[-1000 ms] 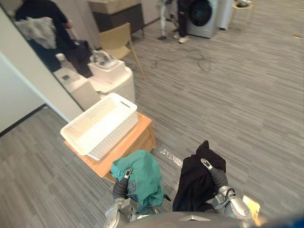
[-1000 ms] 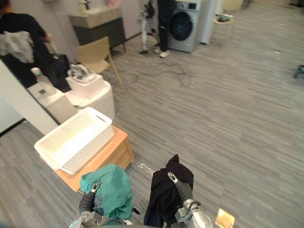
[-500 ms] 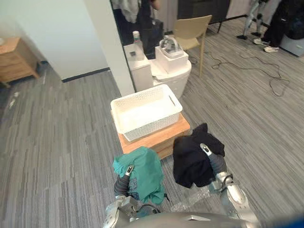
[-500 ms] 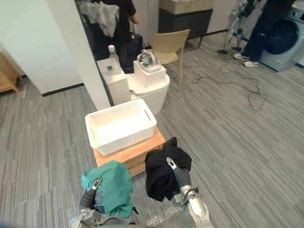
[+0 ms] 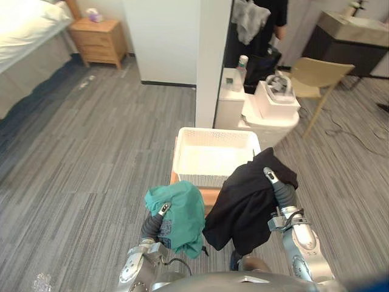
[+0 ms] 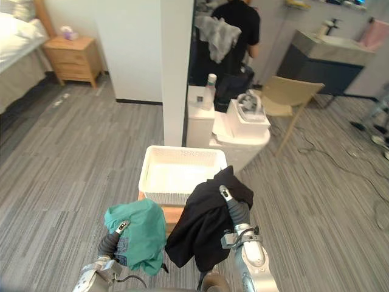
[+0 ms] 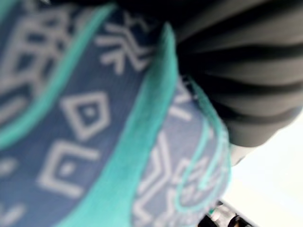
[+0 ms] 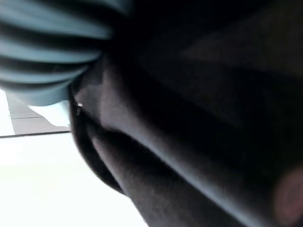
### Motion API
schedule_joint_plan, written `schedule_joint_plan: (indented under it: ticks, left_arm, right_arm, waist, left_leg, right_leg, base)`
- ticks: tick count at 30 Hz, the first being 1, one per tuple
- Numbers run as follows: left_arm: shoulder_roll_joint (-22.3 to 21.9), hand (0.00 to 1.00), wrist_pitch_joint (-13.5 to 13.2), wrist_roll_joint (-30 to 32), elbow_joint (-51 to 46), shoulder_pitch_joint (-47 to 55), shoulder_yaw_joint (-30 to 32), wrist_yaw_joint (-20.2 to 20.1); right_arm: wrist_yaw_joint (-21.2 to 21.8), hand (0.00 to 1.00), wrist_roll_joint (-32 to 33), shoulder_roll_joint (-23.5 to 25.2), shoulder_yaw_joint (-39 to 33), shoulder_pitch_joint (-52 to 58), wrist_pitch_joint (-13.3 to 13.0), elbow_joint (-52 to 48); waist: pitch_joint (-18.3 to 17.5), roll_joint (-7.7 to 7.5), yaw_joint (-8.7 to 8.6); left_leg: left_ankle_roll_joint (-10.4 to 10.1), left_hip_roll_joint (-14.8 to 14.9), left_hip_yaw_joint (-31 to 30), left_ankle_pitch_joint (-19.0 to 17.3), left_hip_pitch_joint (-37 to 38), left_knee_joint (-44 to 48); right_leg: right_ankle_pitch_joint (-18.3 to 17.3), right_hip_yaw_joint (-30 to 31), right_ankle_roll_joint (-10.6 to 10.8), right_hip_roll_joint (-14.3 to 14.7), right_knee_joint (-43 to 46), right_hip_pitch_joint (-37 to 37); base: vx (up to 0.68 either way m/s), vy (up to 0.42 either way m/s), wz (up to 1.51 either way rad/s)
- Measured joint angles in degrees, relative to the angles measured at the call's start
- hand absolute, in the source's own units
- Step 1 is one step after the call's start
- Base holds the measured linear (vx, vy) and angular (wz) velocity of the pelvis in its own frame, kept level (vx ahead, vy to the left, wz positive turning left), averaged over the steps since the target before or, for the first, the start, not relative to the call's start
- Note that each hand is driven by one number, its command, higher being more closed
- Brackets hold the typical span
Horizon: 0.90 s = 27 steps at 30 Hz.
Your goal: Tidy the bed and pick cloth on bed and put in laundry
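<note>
A teal cloth (image 5: 180,214) with a blue-and-white patterned patch (image 7: 94,142) hangs over my left hand (image 5: 151,224), low in the eye views. A black cloth (image 5: 244,205) is draped over my raised right hand (image 5: 281,193) and hangs down beside it. The black cloth (image 8: 199,118) also shows close up in the right wrist view. Both cloths are off the floor. Just beyond them a white mesh laundry basket (image 5: 206,179) stands on a low wooden stand (image 5: 210,196). The black cloth overlaps the basket's near right corner. The basket holds nothing.
A bed (image 5: 24,30) and a wooden nightstand (image 5: 100,40) are at the far left. A white pillar (image 5: 213,61) rises behind the basket, with white units (image 5: 267,112) and a tan chair (image 5: 319,74) to its right. A person (image 5: 261,21) stands behind.
The camera has swung round, so the basket now lies straight ahead and the bed has come into view. Both cloths remain on my hands; the black one now reaches the basket's corner.
</note>
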Motion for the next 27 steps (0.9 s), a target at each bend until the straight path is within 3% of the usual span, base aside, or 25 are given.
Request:
schedule_joint_plan:
  ticks: [2, 5, 8, 11, 15, 18, 24, 27]
  left_arm:
    - [-1.6, 1.0, 0.0, 0.0, 0.0, -0.1, 0.0, -0.1]
    - [-1.7, 1.0, -0.4, 0.0, 0.0, 0.0, -0.3, -0.5]
    - [-1.8, 1.0, -0.6, 0.0, 0.0, 0.1, -0.9, -0.5]
    - [-1.8, 1.0, -0.6, 0.1, 0.2, 0.5, -1.1, -0.5]
    - [-2.1, 1.0, -0.6, 0.2, 0.9, 0.7, -2.9, -1.9]
    - [-2.3, 1.0, -0.6, 2.2, 1.1, 0.6, -3.1, -3.6]
    - [-2.0, 1.0, -0.5, 2.2, 2.5, 0.0, -3.1, -4.8]
    - [-1.9, 1.0, 0.1, 2.3, 3.0, -0.1, -3.2, -6.5]
  right_arm:
    - [-0.4, 1.0, 0.1, -2.2, -1.3, -4.1, 0.5, 0.0]
    - [-0.3, 1.0, 0.5, -2.3, -2.1, -8.2, 1.7, -0.2]
    - [1.6, 1.0, 1.2, -2.3, -2.1, -10.3, 4.6, -0.4]
    - [3.0, 1.0, 1.1, -2.6, -2.1, -11.8, 7.8, -0.5]
    - [2.9, 1.0, 0.9, -5.6, -1.9, -17.9, 11.6, -1.5]
    - [1.9, 1.0, -0.2, -6.1, -1.8, -22.4, 13.7, -1.5]
    - [0.6, 1.0, -0.3, -6.2, -0.1, -24.0, 14.6, -1.9]
    - [0.1, 1.0, -1.3, -6.1, 0.8, -23.6, 15.7, -1.9]
  waist:
    - [0.3, 1.55, 0.25]
    - [0.3, 1.67, 0.58]
    - [0.2, 1.43, 1.35]
    - [0.1, 1.77, 1.97]
    - [-0.7, 4.08, 1.91]
    - [-0.7, 4.02, 2.17]
    - [-0.8, 3.48, 3.51]
    - [-0.3, 2.12, 3.47]
  left_leg:
    - [-1.2, 0.9, 1.6, 1.1, 1.6, -2.4]
    - [-1.1, 1.2, 2.6, 1.7, 2.7, -2.6]
    - [-0.6, 1.7, 4.1, 0.9, -1.0, 5.1]
    - [-0.6, 3.0, 6.3, 0.8, -4.6, 12.6]
    - [-1.1, 0.9, 5.9, 2.9, -2.1, 4.6]
    - [-0.8, -0.3, 6.2, 4.9, -0.7, 1.5]
    - [0.0, -0.6, 7.9, 5.4, -0.3, 2.1]
    - [2.3, -0.7, 9.2, 3.4, -0.6, 2.0]
  right_leg:
    - [-0.2, -0.9, -0.4, 0.9, -0.8, 1.5]
    - [-0.3, -1.0, -0.4, 1.5, -3.5, 3.9]
    - [0.3, -1.2, 0.9, 1.5, -9.0, 6.9]
    - [1.8, -1.3, 0.6, 1.6, -11.6, 8.4]
    - [3.6, -1.5, -0.2, 2.1, -13.0, 8.0]
    - [4.4, -0.9, -0.4, 1.7, -14.2, 8.3]
    - [6.4, 1.9, -1.0, 2.4, -18.4, 9.5]
    - [6.4, 2.9, -1.1, 2.2, -18.3, 8.6]
  base:
    - [0.13, -0.069, 0.22]
    - [0.08, -0.029, 0.09]
    - [0.01, -0.016, 0.12]
    - [0.01, 0.0, 0.01]
    - [0.05, 0.015, 0.03]
    - [-0.01, -0.004, -0.06]
    - [-0.04, -0.001, -0.22]
    - [-0.09, 0.03, -0.21]
